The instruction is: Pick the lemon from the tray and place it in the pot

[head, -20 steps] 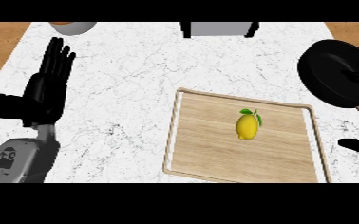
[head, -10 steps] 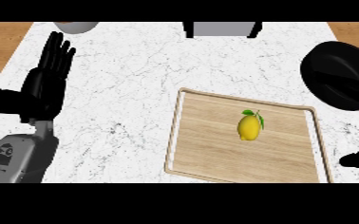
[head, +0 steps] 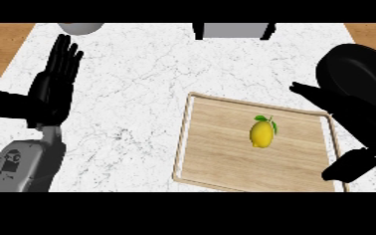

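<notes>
— Right hand (head: 334, 99), where is it?
— Over the tray's (head: 220, 159) far right corner, dark against the black pot (head: 352, 79). I cannot tell how its fingers stand; nothing shows in it.
— And the lemon (head: 261, 133)?
— Lying on the wooden tray, right of its middle, apart from that hand.
— The other one?
— Left hand (head: 55, 82) rests near the counter's (head: 147, 79) left edge, fingers straight and up, holding nothing.

No readable text, label, brand, number or sign is found on anything shown on the counter (head: 147, 79).
</notes>
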Motion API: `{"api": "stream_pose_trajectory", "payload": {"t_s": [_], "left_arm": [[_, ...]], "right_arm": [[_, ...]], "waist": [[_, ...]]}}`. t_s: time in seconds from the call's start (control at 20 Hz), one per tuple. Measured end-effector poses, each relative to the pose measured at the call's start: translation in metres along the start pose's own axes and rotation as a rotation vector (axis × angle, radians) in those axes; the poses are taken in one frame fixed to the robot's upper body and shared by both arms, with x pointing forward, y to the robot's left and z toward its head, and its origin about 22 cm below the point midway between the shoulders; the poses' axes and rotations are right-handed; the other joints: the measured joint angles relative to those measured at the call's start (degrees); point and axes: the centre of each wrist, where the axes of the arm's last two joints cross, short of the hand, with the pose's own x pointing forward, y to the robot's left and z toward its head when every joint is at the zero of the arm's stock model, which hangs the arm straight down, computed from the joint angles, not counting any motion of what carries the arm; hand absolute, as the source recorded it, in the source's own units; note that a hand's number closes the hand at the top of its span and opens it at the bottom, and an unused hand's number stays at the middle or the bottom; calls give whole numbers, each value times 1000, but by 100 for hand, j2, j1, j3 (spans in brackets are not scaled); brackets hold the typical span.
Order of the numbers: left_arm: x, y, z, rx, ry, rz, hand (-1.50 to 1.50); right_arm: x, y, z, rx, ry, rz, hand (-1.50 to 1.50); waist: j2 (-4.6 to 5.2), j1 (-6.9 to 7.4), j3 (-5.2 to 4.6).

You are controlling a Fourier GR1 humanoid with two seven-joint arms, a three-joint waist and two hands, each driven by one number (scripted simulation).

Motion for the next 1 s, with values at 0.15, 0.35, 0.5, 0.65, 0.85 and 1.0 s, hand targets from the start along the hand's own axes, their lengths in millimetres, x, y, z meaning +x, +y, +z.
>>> {"api": "stream_pose_trajectory", "payload": {"t_s": [0.15,0.35,0.5,0.65,0.85,1.0], "left_arm": [[7,4,3,1,-1,-5,0],[7,3,1,4,1,-4,0],[4,2,-3,3,6,-3,0],[4,0,2,3,1,-7,0],[2,5,0,-1,-1,-3,0],[-5,4,2,2,-1,-2,0]], "right_arm": [[3,8,-8,35,30,-8,-150],[6,27,-20,64,33,-8,-150],[10,37,-23,67,21,-2,-150],[11,43,-31,52,-2,2,-150],[14,51,-40,41,-13,12,-150],[15,58,-40,39,16,32,-150]], "waist": [[-2,1,2],[0,-11,4],[-1,-25,4],[-2,-17,4],[-1,-23,4],[-3,-28,4]]}}
